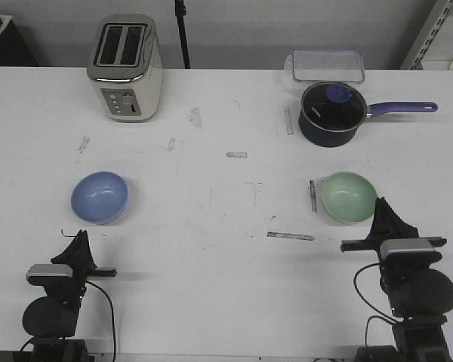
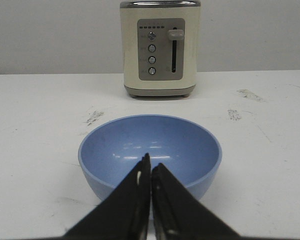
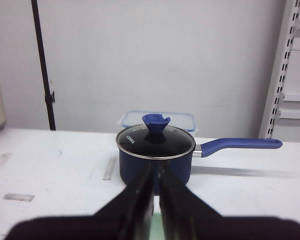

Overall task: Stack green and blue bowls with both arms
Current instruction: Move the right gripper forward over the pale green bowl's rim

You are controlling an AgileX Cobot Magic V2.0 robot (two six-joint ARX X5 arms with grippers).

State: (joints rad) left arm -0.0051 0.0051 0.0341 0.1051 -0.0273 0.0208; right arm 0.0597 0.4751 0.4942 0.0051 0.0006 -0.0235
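Note:
The light blue bowl (image 1: pixel 100 197) sits upright on the left of the white table, and it fills the middle of the left wrist view (image 2: pixel 150 145). My left gripper (image 1: pixel 81 237) is just short of its near rim, shut and empty (image 2: pixel 151 164). The pale green bowl (image 1: pixel 349 197) sits upright on the right. My right gripper (image 1: pixel 382 205) is short of the bowl and well above the table, with its jaws together (image 3: pixel 155 167). Only a green sliver of that bowl (image 3: pixel 156 227) shows between the fingers in the right wrist view. Both bowls are empty.
A cream toaster (image 1: pixel 126 68) stands at the back left. A dark navy saucepan (image 1: pixel 331 113) with a glass lid and purple handle stands behind the green bowl, with a clear lidded container (image 1: pixel 326 65) behind it. Tape scraps mark the table.

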